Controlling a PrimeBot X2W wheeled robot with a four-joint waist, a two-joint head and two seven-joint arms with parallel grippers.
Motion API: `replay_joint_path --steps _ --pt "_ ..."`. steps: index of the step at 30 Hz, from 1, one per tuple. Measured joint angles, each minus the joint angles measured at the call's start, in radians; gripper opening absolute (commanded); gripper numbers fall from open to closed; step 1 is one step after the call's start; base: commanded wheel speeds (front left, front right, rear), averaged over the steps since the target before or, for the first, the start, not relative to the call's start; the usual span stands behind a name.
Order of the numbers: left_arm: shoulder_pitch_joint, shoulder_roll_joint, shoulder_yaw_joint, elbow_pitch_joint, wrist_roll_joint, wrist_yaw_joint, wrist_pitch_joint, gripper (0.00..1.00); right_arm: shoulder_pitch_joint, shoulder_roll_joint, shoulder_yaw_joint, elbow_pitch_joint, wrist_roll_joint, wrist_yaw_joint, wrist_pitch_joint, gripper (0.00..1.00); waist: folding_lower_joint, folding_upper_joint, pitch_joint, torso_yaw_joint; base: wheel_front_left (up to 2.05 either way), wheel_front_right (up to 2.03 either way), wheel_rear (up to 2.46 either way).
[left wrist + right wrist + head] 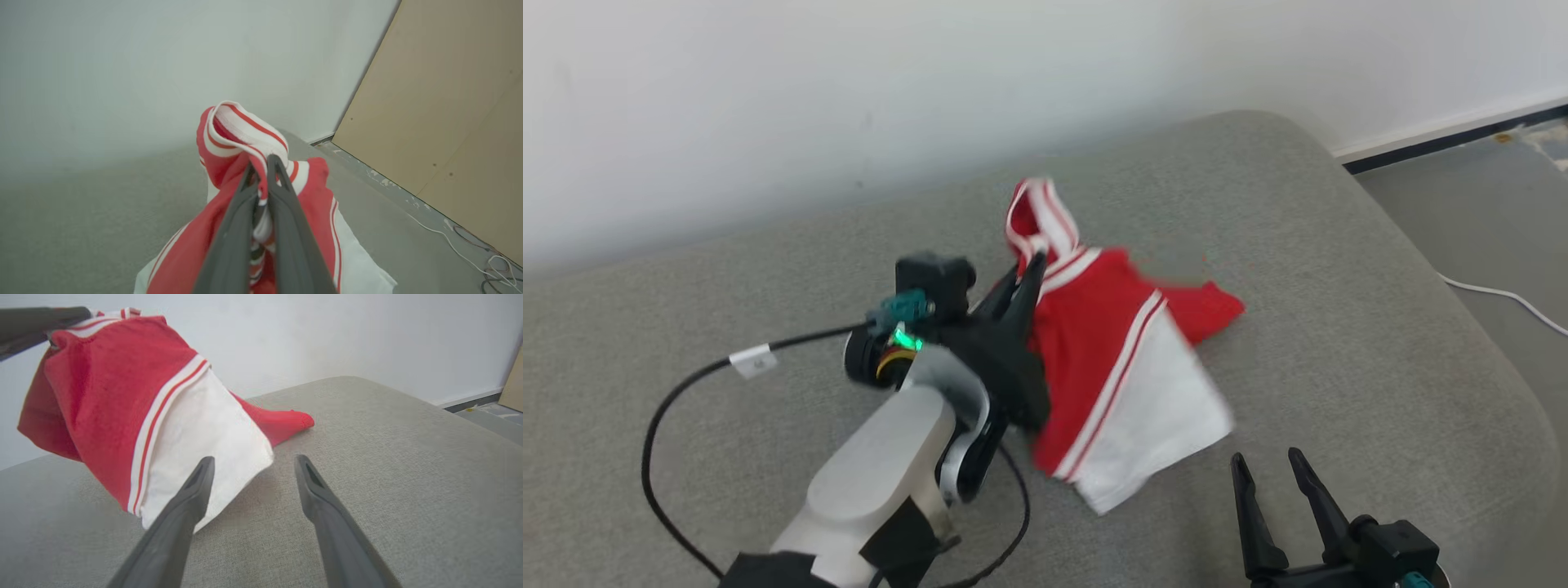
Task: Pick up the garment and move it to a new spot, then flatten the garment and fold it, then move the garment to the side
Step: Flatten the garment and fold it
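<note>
Grey upholstered cushion point(1339, 327) runs up to a plain white wall point(768, 82), and on it we have the red-and-white garment point(1094, 327) partly raised. Our left pincer point(261, 162) is clamped on it, its two dark fingers pressed together over a bunched fold of the striped ribbed trim point(241, 126), which loops up just past the tips. From that pinch the red body hangs below and to the right of the left pincer. The white panel point(204, 428) is lowest, and the tip of the red sleeve point(300, 418) rests on the cushion. Whether the panel's bottom corner is clear of the cushion we cannot tell.

Our right pincer point(254, 460) stands open and empty, low over the cushion. The white panel hangs just ahead of its left finger.

We judge this to be the release step, and several things could spoil it:

- The hold is on a narrow, rolled bit of trim, so the fabric's weight could pull it out of the fingers before the release.
- The sleeve touching the cushion could drag and twist the garment, so it lands crumpled and is harder to flatten.
- A swinging panel could catch on the open right fingers so close by.
- A single-point hold lets the cloth spin freely, so its landing orientation is hard to predict.
</note>
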Motion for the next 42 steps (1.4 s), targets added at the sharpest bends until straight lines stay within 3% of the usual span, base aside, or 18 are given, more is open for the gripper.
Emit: replay_joint_path --steps 3,4,5,6,15,17,21,28,35,42 --pt "0.037 0.001 -0.017 0.128 -0.003 0.006 0.004 0.00 -0.014 0.000 0.008 -0.006 0.009 0.000 0.000 1.00 0.0000 0.0000 0.017 0.025 0.00 0.00 0.00" --pt "0.037 0.001 -0.017 0.128 -0.003 0.006 0.004 0.24 -0.014 0.000 0.008 -0.006 0.009 0.000 0.000 1.00 0.0000 0.0000 0.017 0.025 0.00 0.00 0.00" --pt "0.042 0.003 -0.020 0.158 -0.001 0.007 0.000 0.76 -0.017 0.000 0.010 -0.007 0.010 0.000 0.000 1.00 0.0000 0.0000 0.022 0.029 0.00 0.00 0.00" --pt "0.043 0.006 -0.021 0.185 0.001 0.015 -0.008 1.00 -0.021 0.000 0.011 -0.007 0.010 0.000 0.000 1.00 0.0000 0.0000 0.027 0.034 0.00 0.00 0.00" --pt "0.009 0.055 -0.007 0.329 0.058 0.113 -0.099 1.00 -0.029 0.000 0.013 -0.003 0.017 0.000 0.000 1.00 0.0000 0.0000 0.042 0.048 0.00 0.00 0.00" --pt "-0.010 0.052 -0.012 0.311 0.071 0.104 -0.108 1.00 -0.027 0.000 0.007 -0.002 0.017 0.000 0.000 1.00 0.0000 0.0000 0.040 0.050 0.00 0.00 0.00" --pt "-0.032 0.025 -0.074 0.231 0.114 0.045 -0.109 1.00 -0.023 0.000 -0.003 -0.001 0.017 0.000 0.000 1.00 0.0000 0.0000 0.035 0.057 0.00 0.00 0.00" --pt "-0.008 0.003 -0.228 0.076 0.102 -0.045 0.057 1.00 -0.023 0.001 0.009 0.001 0.017 0.000 0.000 1.00 0.0001 0.0000 0.031 0.041 0.00 0.00 0.00" --pt "0.056 0.000 -0.379 0.018 0.068 -0.028 0.210 1.00 -0.030 0.000 0.017 -0.002 0.035 0.000 0.000 1.00 0.0000 0.0000 0.044 -0.019 0.00 0.00 0.00" --pt "0.062 0.001 -0.449 0.118 0.080 0.029 0.263 1.00 -0.039 0.000 0.015 -0.007 0.047 0.000 0.000 1.00 0.0000 0.0000 0.073 -0.085 0.00 0.00 0.00"
